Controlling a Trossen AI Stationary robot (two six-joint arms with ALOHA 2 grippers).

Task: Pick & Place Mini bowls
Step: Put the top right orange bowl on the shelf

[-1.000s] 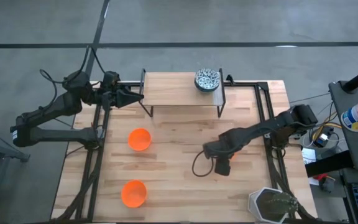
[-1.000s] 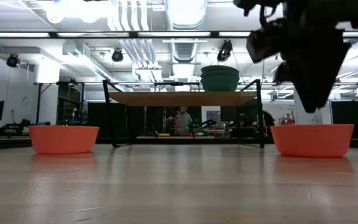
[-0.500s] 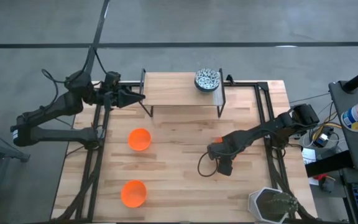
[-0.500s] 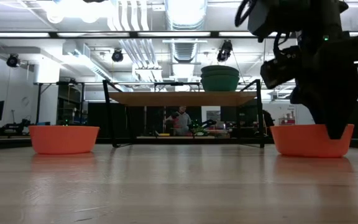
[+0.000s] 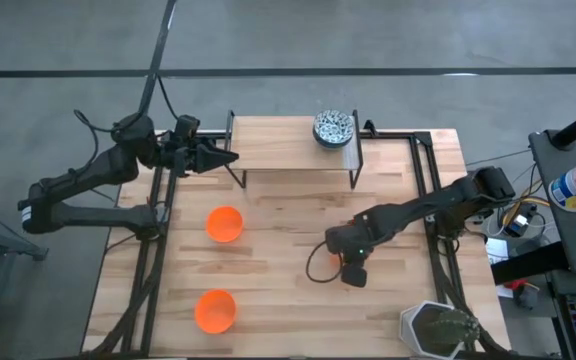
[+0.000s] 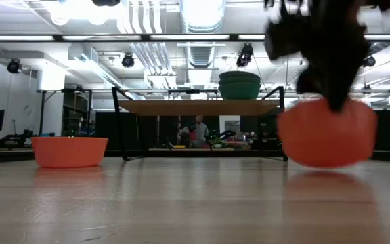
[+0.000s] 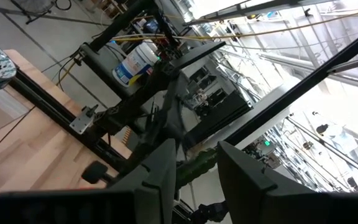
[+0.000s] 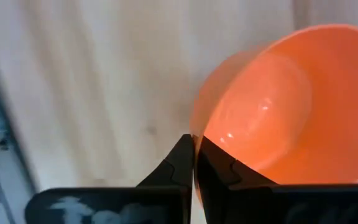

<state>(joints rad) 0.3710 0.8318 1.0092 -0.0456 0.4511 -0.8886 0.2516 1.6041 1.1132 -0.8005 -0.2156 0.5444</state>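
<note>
Right tool, fingers pressed together on the rim of an orange bowl, one finger inside the wall and one outside. Pinching the thin rim gives a grip that a wide round body would not allow. In the low view the bowl hangs tilted just above the surface, so it appears clear to be carried. In the high view the right tool sits over the middle right of the surface, and only a sliver of orange shows beneath it.

Two more orange bowls rest on the left half of the surface, one nearer the middle and one nearer the front edge, well apart. A speckled bowl stands on the raised shelf at the back, probably the place for the others.

Left tool waits beside the shelf's left end, fingers slightly apart, holding nothing. A white plant pot stands at the front right corner.
</note>
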